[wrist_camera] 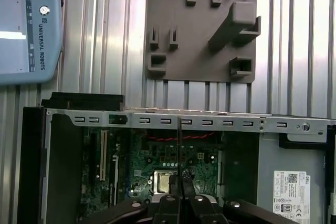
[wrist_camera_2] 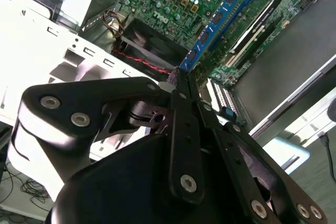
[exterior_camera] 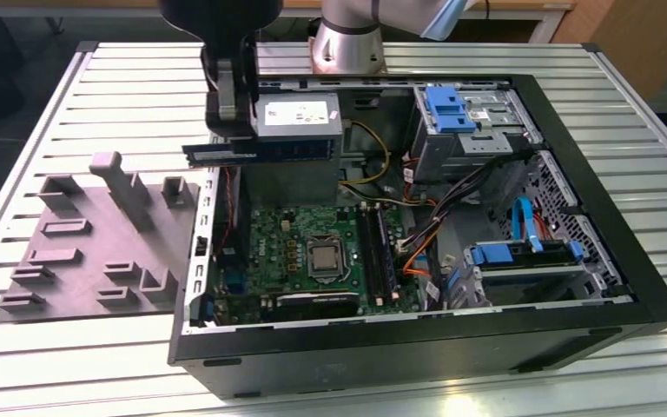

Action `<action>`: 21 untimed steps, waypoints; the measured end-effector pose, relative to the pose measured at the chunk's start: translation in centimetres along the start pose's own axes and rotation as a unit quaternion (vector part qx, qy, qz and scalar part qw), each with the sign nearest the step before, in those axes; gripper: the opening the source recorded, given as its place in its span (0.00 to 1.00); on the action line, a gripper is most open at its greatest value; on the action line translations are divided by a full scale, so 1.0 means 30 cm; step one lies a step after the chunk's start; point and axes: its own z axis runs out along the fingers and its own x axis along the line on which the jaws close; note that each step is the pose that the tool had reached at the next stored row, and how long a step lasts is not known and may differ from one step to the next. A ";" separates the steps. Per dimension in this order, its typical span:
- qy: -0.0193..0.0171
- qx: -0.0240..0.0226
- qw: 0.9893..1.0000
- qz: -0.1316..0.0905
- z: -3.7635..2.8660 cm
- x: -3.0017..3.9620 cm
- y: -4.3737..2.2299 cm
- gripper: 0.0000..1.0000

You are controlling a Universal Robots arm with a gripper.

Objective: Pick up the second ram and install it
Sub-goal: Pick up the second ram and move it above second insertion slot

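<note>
Holding the second ram (exterior_camera: pixel 270 152) up in the air in the exterior view, with the gripper (exterior_camera: pixel 232 136) pinched shut on it. Hanging above the open computer case (exterior_camera: pixel 426 343), just in front of the grey power box (exterior_camera: pixel 296 130). Standing on its long edge, level, with the long side running from the exterior view's left to its right. Gripped nearer the end on the exterior view's left. White sticker (exterior_camera: pixel 299 114) on the power box, print too small to read. Grey fixture block (exterior_camera: pixel 102 243) on the metal table (exterior_camera: pixel 79 365), beside the case.

Looking along the stick in the second wrist view: second ram (wrist_camera_2: pixel 218 17) poking straight out from the closed gripper (wrist_camera_2: pixel 178 77), far end aimed over the green board (wrist_camera_2: pixel 168 3). Row of dark chips on its blue face.

Seen edge-on in the first wrist view: second ram (wrist_camera: pixel 179 145) as a thin dark line rising from the gripper (wrist_camera: pixel 178 184), pointing toward the fixture block (wrist_camera: pixel 202 30). Pale control tablet (wrist_camera: pixel 26 30) with a red button and some print. Another white sticker (wrist_camera: pixel 291 187), too small to read.
</note>
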 end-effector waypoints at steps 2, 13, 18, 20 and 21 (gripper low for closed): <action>0.000 0.000 1.000 0.000 0.000 0.000 -0.006 0.12; 0.000 0.000 1.000 0.000 -0.001 0.001 -0.040 0.12; 0.000 0.000 1.000 0.000 -0.002 0.001 -0.055 0.12; 0.000 0.000 1.000 0.000 -0.002 0.001 -0.060 0.12; 0.000 0.000 1.000 0.000 -0.002 0.001 -0.062 0.12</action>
